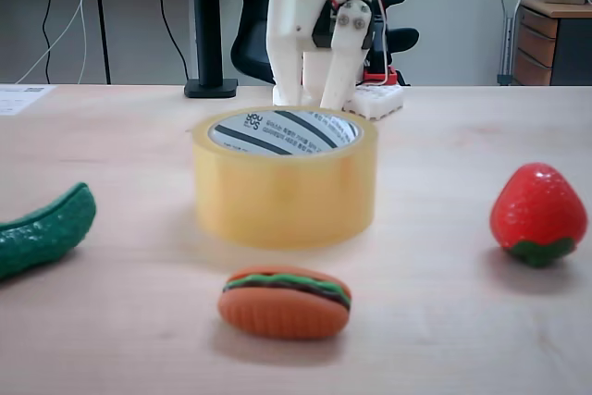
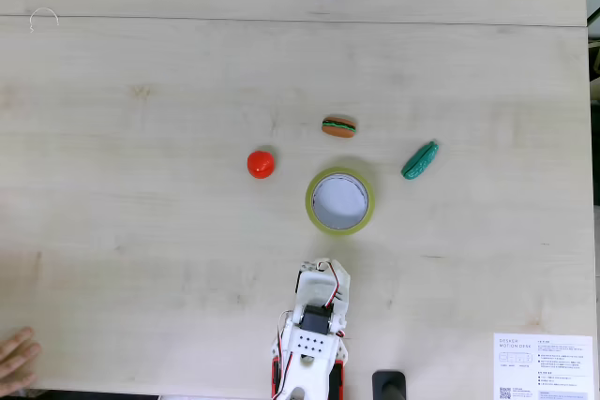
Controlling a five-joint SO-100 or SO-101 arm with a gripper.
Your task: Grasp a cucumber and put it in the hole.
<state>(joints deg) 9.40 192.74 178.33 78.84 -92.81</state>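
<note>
The cucumber (image 1: 42, 231) is seen lying flat on the pale wooden bench (image 1: 462, 339), at the left edge of the low fixed view. In the fixed view from above, the cucumber (image 2: 420, 160) lies to the right of the tape roll (image 2: 339, 200) and a little higher in the picture. It is near the roll but is not touching it.

The tape roll (image 1: 285, 201) is standing flat, so the hole (image 1: 284, 132) is facing up. Black stripes and small print can be seen on its white inner ring. Nothing is seen inside the hole (image 2: 338, 200) from above.

A toy burger (image 1: 285, 302) is seen in front of the roll, and a red strawberry (image 1: 537, 216) is off to the right in the low view.

The white end effector (image 2: 323, 274) is seen behind the roll, apart from it. Nothing is being held by it. Whether its fingers are apart or together cannot be told.

A hand (image 2: 14, 358) is seen at the bottom left corner from above.
</note>
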